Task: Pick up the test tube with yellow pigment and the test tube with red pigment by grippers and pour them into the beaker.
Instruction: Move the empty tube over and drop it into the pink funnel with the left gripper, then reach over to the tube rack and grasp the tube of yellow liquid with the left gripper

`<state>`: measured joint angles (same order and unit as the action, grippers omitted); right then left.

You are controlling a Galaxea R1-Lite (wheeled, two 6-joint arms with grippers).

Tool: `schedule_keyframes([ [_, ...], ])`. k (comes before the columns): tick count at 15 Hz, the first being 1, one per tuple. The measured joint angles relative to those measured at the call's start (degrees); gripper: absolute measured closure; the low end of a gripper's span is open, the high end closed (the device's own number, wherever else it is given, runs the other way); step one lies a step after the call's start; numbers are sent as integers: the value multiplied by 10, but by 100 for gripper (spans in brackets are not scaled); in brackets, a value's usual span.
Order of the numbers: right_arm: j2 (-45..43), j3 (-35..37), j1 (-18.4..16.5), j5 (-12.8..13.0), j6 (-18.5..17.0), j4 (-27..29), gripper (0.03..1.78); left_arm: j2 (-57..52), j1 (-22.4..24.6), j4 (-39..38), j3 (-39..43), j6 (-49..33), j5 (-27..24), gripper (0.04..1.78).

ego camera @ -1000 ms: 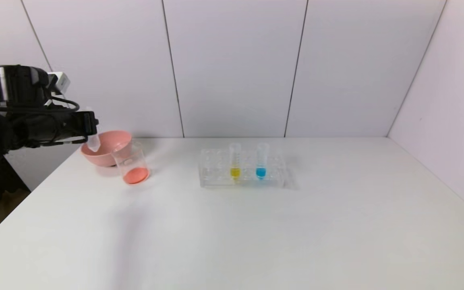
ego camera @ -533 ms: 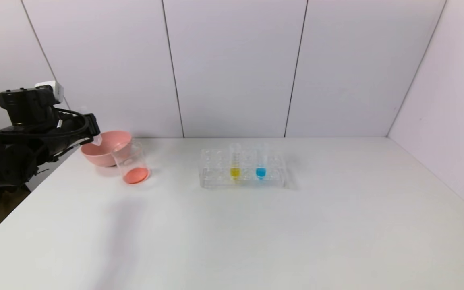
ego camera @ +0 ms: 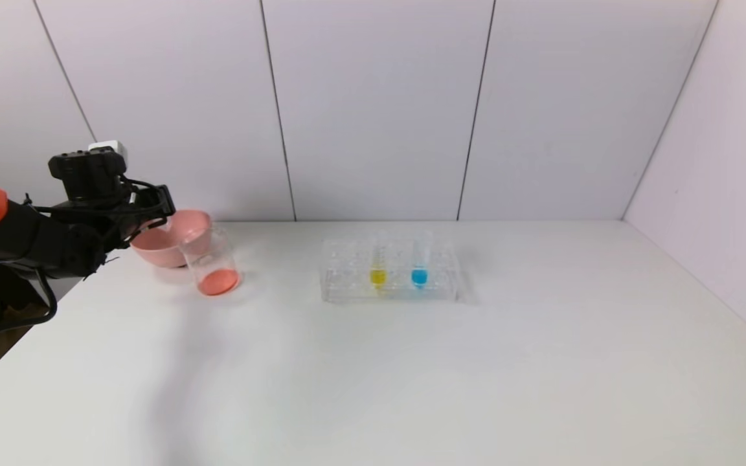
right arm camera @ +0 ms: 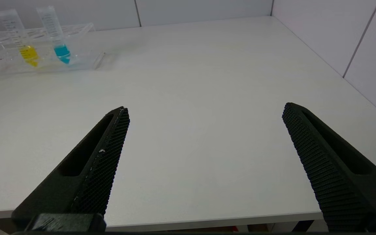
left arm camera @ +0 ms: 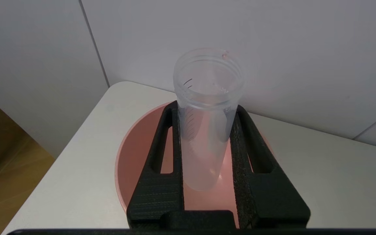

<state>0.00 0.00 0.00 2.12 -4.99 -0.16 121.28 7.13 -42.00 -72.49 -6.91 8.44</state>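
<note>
Fingers of the left gripper are clamping an emptied clear tube over the pink bowl at the table's far left corner. Just beside the bowl, the beaker is holding red-orange liquid. Off to the right, the yellow tube and the blue tube are standing upright in the clear rack. Nearer the front edge, the right gripper is hovering with its fingers spread wide, holding nothing.
</note>
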Motion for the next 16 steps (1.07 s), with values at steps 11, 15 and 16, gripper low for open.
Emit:
schedule_keyframes([
  [11, 0, 0, 0, 0, 0, 0, 10, 29, 2, -4, -21, 12, 7, 52],
  [15, 0, 0, 0, 0, 0, 0, 10, 6, 0, -5, 0, 14, 5, 11],
  [16, 0, 0, 0, 0, 0, 0, 10, -9, -3, -5, 15, 14, 2, 7],
])
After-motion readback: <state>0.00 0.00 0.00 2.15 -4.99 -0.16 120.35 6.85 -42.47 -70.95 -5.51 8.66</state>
